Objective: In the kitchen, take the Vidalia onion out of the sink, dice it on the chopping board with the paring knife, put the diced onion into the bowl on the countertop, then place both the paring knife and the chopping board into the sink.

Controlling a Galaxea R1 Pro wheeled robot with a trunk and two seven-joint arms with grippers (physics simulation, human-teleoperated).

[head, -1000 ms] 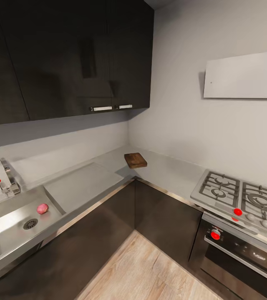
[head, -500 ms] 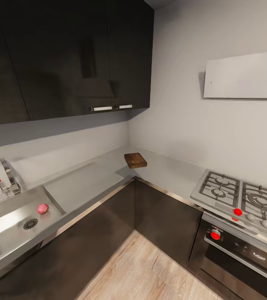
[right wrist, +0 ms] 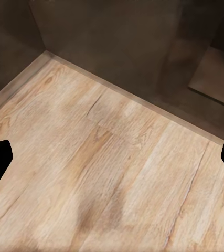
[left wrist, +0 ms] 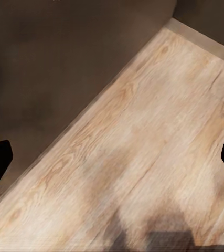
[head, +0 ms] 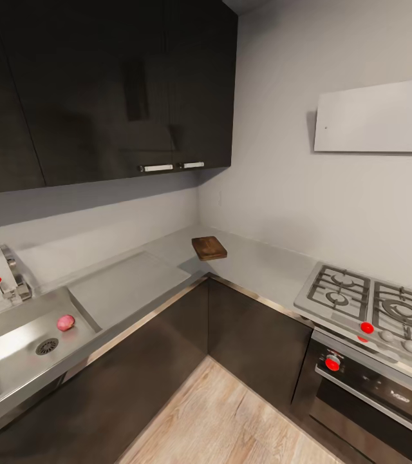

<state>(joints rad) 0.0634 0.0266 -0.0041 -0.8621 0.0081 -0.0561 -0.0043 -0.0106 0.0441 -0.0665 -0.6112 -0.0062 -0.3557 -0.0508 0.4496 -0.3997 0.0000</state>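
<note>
nothing was done yet: the onion (head: 65, 322) lay in the sink (head: 13, 361), the chopping board (head: 208, 247) sat on the desk (head: 135, 283) corner. both pincers hung wide and empty above the floor (left wrist: 143, 157).

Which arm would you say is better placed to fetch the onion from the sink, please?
Probably the left: the onion lies in the sink on the robot's left side, though both grippers hang open over the floor.
</note>
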